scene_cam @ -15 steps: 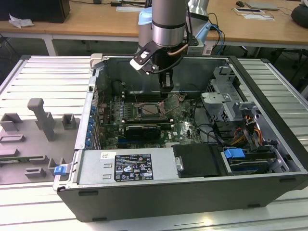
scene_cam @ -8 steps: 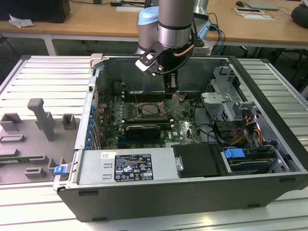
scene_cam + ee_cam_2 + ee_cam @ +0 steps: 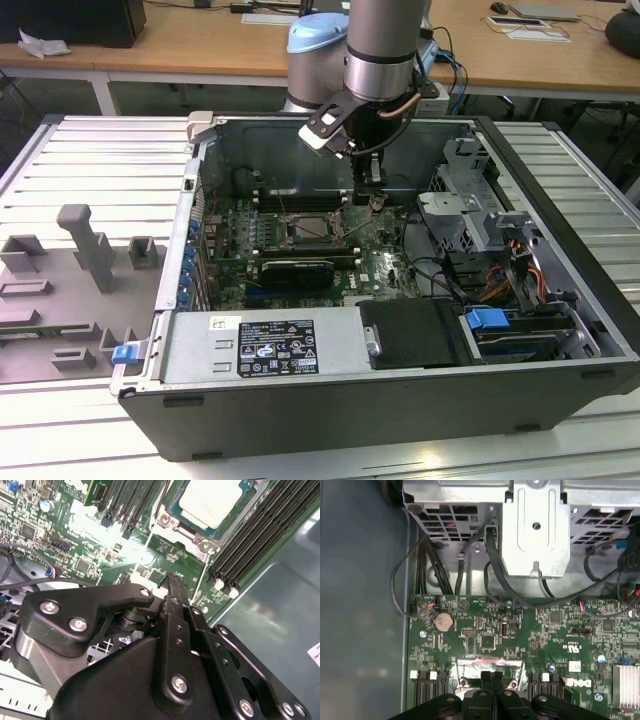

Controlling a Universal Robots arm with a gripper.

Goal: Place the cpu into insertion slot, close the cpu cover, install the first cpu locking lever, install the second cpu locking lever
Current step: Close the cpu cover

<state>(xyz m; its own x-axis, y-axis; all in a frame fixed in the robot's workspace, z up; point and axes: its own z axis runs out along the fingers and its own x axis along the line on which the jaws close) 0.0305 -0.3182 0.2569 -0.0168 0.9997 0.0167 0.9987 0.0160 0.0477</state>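
Shows cpu [image 3: 207, 502] seated pale top up in slot [image 3: 315, 228], w/ cover [image 3: 167, 520] still open, tilted up toward gripper; counts step 1 as done, by judgement. Leaves cover closing and both locking steps outstanding: shows one thin lever [image 3: 285, 212] apparently standing raised at slot's side toward exterior view's left; cannot make out 2nd. Places gripper [image 3: 172, 580] low inside case [image 3: 350, 420], fingers [image 3: 486, 680] pressed together w/ nothing seen between them, tips just beside slot's edge on exterior view's right. Puts cpu near tips but apart, untouched; in first wrist view, sets tips over silvery strip [image 3: 470, 664] of socket frame
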